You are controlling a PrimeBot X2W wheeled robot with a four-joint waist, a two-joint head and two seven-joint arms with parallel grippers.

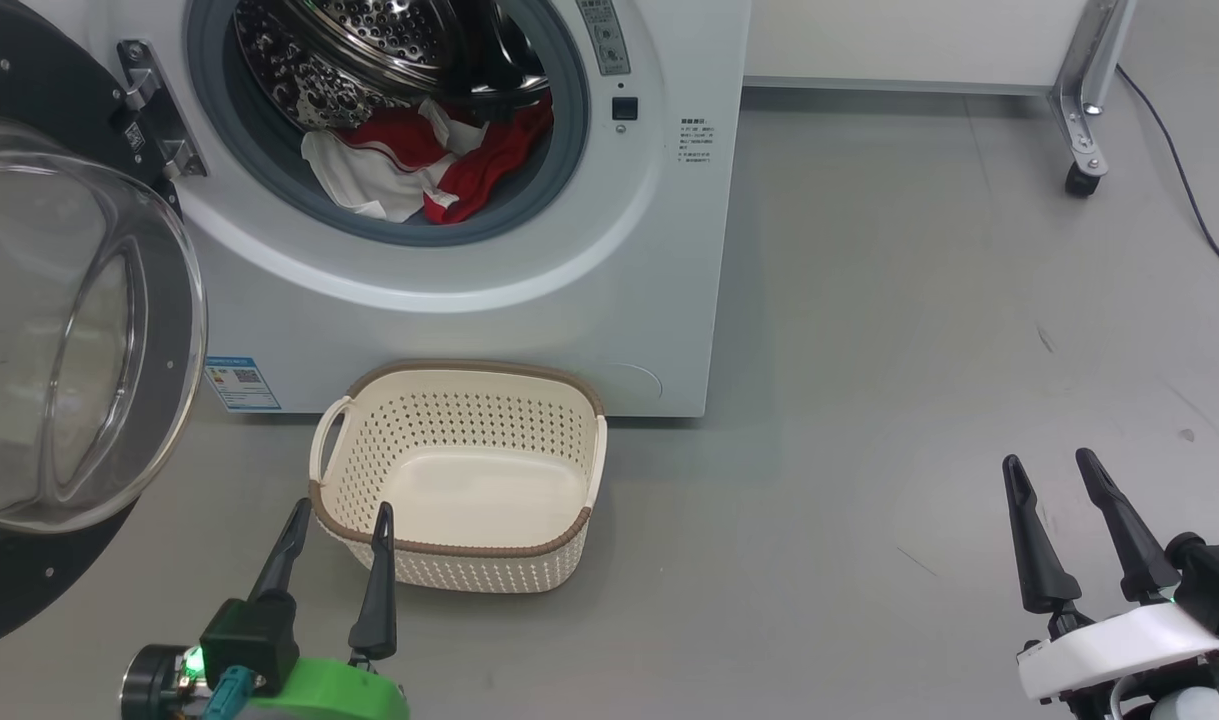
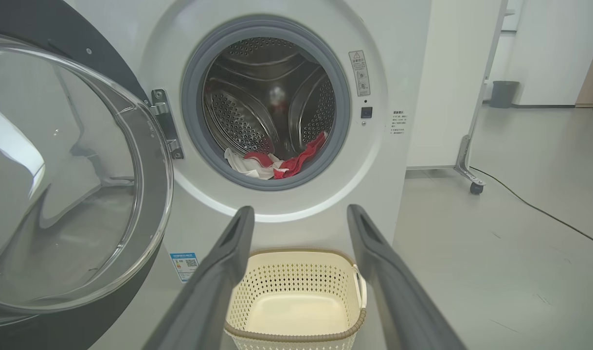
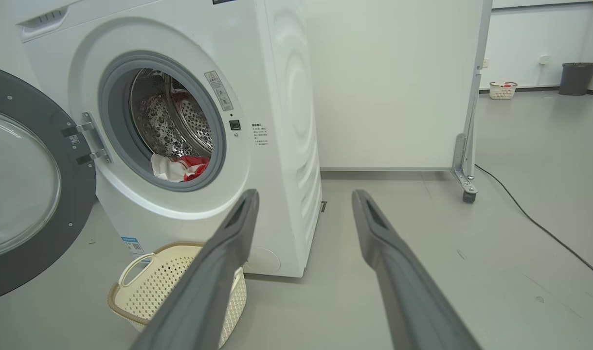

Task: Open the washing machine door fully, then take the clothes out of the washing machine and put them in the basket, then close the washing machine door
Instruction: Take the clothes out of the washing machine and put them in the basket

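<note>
Facing the washing machine (image 1: 529, 330) head-on, with the washing machine door (image 1: 79, 330) swung wide on its hinge at the left, black ring and bulging clear glass bowl turned toward the head camera. Finding the clothes (image 1: 419, 165) heaped at the bottom of the steel drum (image 1: 369, 40), bright red with white trim beside plain white cloth, just behind the grey door seal (image 1: 469, 232). Seeing the basket (image 1: 469, 375) upright on the grey floor (image 1: 869, 350), just beside the machine's front below the porthole, bare cream bottom showing. Holding the left gripper (image 1: 341, 507) low at the lower left, jaws wide and gripping nothing, dark fingers pointing up at the basket's near left corner; touching it or not, cannot tell. Holding the right gripper (image 1: 1050, 458) well apart to the right above bare floor, jaws equally wide, nothing between them. Noting, farther right, a white partition (image 3: 398, 87) on a castered metal foot (image 1: 1084, 100) and a dark cable (image 1: 1184, 180) trailing over the floor; beyond, in the right wrist view, a dark bin (image 3: 576, 78) and a second small basket (image 3: 503, 91) near the far wall.
</note>
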